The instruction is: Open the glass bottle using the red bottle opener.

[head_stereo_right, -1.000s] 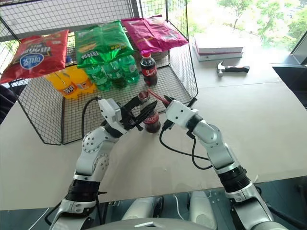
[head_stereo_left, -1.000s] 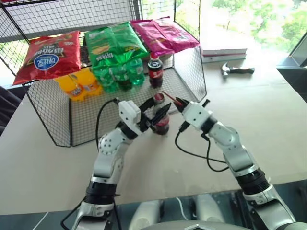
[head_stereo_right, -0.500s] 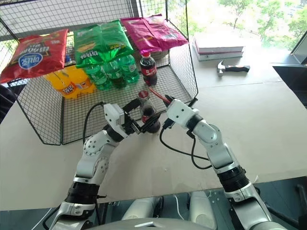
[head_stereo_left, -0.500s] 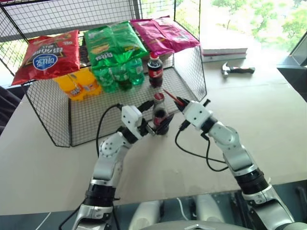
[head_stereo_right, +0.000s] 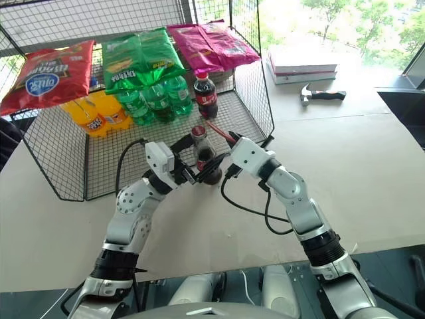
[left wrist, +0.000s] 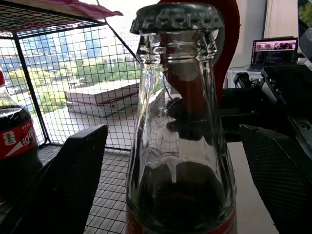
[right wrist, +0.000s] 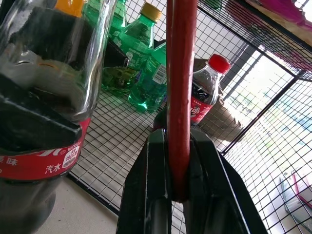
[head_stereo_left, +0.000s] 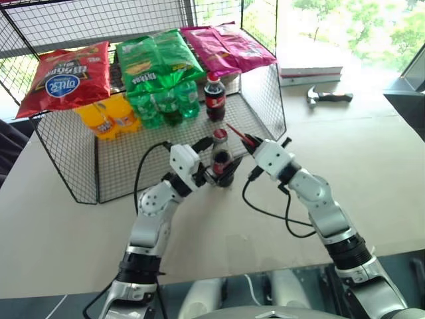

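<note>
Between the wide-spread fingers of the left gripper [left wrist: 170, 161] stands the glass bottle [left wrist: 181, 126], upright on the table [head_stereo_left: 372, 153], cap on; a gap shows between the glass and each finger. Just right of it, the right gripper [right wrist: 178, 156] has its fingers pressed together on the red opener [right wrist: 179, 83], which juts out past the fingertips close beside the bottle's neck. Behind both sits a wire rack [head_stereo_left: 265, 93].

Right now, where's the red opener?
The opener is clamped in the right gripper, just right of the glass bottle, before the wire rack.
</note>
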{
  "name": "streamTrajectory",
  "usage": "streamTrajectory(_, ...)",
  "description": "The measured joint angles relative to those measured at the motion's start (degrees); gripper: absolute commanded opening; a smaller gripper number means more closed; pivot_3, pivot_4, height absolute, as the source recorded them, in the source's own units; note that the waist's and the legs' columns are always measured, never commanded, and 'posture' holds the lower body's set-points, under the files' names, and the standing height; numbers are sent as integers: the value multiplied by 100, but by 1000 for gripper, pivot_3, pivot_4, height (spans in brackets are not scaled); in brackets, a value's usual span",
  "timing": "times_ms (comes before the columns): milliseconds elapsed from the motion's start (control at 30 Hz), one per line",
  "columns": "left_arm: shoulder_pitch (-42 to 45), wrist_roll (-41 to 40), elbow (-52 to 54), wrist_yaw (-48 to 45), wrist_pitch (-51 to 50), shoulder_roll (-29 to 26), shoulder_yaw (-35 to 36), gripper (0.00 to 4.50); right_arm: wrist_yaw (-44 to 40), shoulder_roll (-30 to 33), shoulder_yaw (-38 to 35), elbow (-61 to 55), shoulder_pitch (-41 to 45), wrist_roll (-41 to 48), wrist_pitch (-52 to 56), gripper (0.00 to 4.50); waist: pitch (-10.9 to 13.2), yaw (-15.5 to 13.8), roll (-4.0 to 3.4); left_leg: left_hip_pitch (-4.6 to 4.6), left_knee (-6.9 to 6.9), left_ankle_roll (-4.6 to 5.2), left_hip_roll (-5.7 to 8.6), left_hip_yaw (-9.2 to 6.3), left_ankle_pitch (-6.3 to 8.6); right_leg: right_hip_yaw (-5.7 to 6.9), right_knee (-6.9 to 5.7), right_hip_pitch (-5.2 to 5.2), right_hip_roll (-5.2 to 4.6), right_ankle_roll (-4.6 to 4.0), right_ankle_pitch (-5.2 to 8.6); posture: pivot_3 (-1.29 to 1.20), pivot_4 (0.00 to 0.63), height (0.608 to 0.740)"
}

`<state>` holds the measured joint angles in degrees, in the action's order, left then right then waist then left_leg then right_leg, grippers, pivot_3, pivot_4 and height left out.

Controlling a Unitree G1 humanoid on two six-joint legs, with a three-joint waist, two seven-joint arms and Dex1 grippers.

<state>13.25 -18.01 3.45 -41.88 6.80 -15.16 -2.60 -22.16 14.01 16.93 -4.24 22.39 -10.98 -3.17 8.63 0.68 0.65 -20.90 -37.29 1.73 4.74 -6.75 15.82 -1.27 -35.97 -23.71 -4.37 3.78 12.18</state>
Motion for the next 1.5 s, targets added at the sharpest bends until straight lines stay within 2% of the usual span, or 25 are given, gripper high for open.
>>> streamTrajectory(100,0,-12,0,-9,0,33,-3,3629,0,1,0,0,0,1,0,0,0,0,0,0,0,0,0,0,0,0,0,0,0,0,0,0,150,740)
streamTrajectory(167,0,-16,0,-10,0,53,-2,2729,0,1,0,0,0,2,0,0,0,1,0,0,0,0,0,0,0,0,0,0,0,0,0,0,150,740)
streamTrajectory(600,-7,-2,0,48,16,45,4,2729,1,27,26,118,54,-119,-152,0,0,1,0,0,0,0,0,1,0,0,0,0,0,0,0,0,150,740)
streamTrajectory(967,-5,3,0,44,30,38,0,2729,294,22,240,747,591,-806,-1004,0,0,5,0,1,0,0,0,1,0,-1,0,0,1,0,0,0,150,740)
streamTrajectory(1500,-12,18,0,51,37,129,14,2729,919,140,294,1641,843,-1371,-2290,0,0,2,0,2,0,-1,1,2,-1,-2,0,1,1,0,0,0,150,740)
